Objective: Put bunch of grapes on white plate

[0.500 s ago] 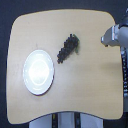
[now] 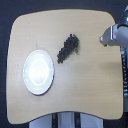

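Note:
The bunch of grapes (image 2: 67,48) lies on the wooden table (image 2: 85,85), a dark elongated cluster with a bit of green stem at its upper right end. The white plate (image 2: 38,71) rests on the table at the exterior view's left, below and left of the grapes, with nothing on it. My gripper (image 2: 103,38) hovers at the table's right edge, well to the right of the grapes and apart from them. It is blurred, so its jaws cannot be made out.
The table has rounded corners and a light wood top. The arm (image 2: 120,35) comes in from the exterior view's right edge. Grey base parts (image 2: 65,120) show below the table's front edge.
The gripper has shifted slightly left toward the table. Grapes and plate have not moved.

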You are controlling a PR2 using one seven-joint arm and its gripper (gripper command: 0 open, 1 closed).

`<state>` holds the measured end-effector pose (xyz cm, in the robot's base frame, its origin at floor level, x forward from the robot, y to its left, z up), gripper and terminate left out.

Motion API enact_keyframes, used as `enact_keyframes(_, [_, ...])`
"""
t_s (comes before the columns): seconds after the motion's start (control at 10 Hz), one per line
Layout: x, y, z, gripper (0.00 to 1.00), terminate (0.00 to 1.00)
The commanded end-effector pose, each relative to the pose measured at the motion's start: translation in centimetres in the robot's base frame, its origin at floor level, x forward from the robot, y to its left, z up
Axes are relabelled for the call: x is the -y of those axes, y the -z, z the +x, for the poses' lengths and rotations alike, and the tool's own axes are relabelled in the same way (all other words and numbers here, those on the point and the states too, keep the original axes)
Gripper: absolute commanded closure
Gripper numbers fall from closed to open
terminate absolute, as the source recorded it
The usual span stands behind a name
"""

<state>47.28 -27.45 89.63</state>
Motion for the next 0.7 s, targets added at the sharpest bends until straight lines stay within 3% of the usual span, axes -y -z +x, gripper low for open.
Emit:
enact_keyframes(0.0, [-6.7,1.6,2.6,0.0,0.0])
enact_keyframes(0.6, [-17.7,4.9,6.0,0.0,0.0])
